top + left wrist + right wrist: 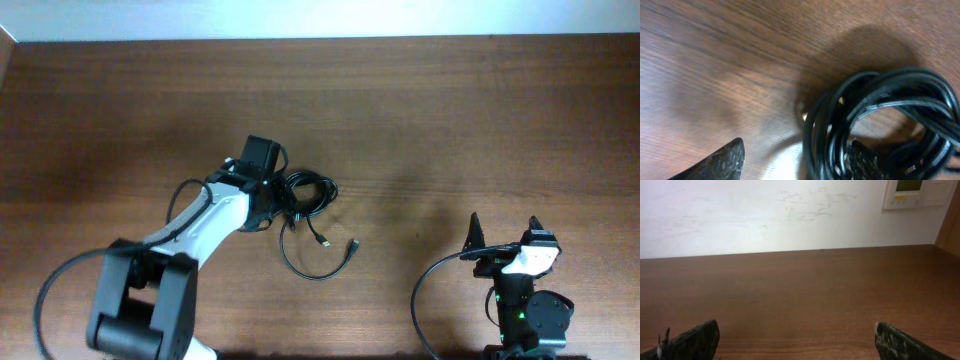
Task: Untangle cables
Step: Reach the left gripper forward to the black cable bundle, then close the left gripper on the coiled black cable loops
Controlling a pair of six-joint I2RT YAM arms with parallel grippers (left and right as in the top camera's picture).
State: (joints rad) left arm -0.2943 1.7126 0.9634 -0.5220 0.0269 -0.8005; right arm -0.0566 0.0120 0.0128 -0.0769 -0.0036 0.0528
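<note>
Cables (308, 195) in a black tangle at left fingers (720, 161)

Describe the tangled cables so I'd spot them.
On the brown wooden table, follow the white left arm to its tip. There lie the cables: a knotted black coil, thinner than the arms' own wires, with a loose plug-ended tail.

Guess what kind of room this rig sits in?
Probably an office or lab room, though I can't be sure: a plain wood-grain table, a bare white wall behind it, and a wall-mounted control panel, likely a thermostat, at upper right in the right wrist view.
</note>
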